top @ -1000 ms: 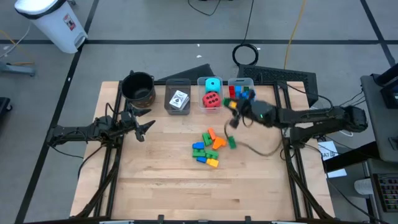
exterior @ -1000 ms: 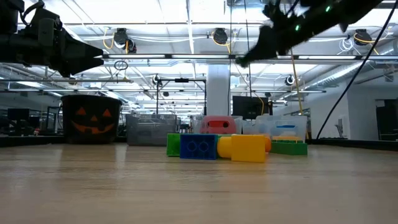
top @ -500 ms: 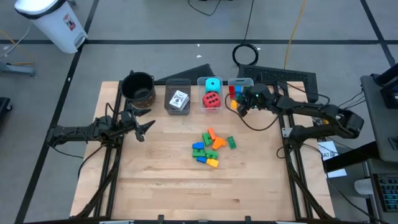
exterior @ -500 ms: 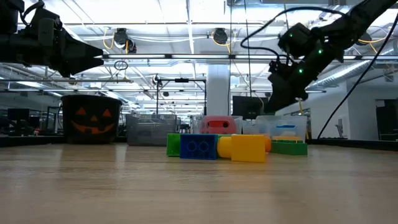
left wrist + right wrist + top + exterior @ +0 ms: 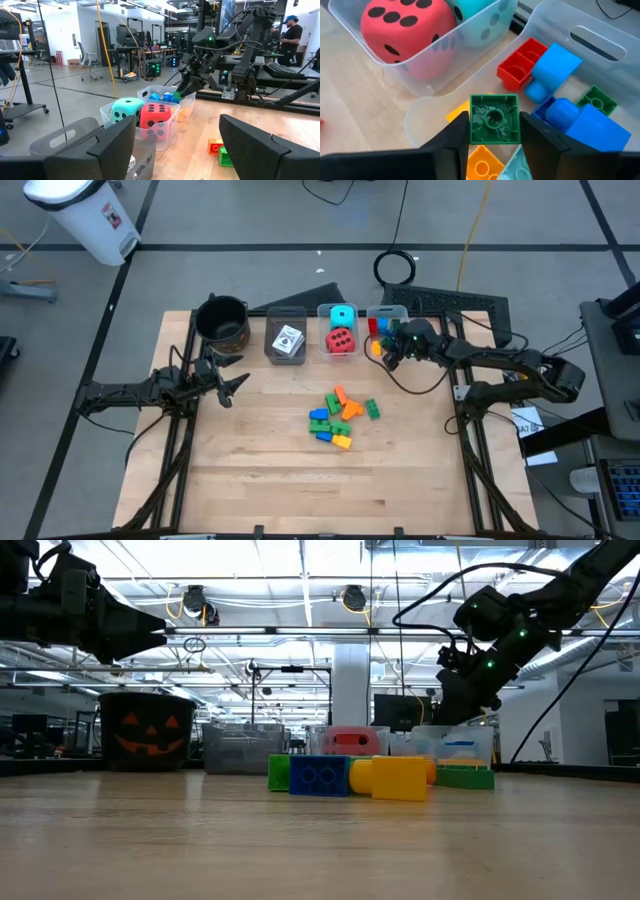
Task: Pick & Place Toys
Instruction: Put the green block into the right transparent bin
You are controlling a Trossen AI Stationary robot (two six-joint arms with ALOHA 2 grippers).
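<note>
My right gripper hangs over the near corner of the clear brick bin, and its fingers pinch a small green brick between them. The brick is square, so it has no long axis to speak of; its hollow underside with the single round socket faces my wrist camera, and its studs point down toward the bin. Right under it lies an orange brick, with a yellow one beside that.

Deeper in the same bin sit a red brick, several blue bricks and another green brick. Against that bin stands the neighbouring clear bin, which holds the red dotted cube and the cyan dotted cube. Next along the row from it is a grey bin with a white card, and past that the black round pot with a pumpkin face.

In front of the brick bin, well apart from it near the middle of the desk, lies the loose pile of bricks: blue, green, orange and yellow ones touching or nearly so, with one green brick lying just to the side of the pile nearest my right arm.

My left gripper waits above the desk in front of the pot, its fingers spread and holding nothing.
</note>
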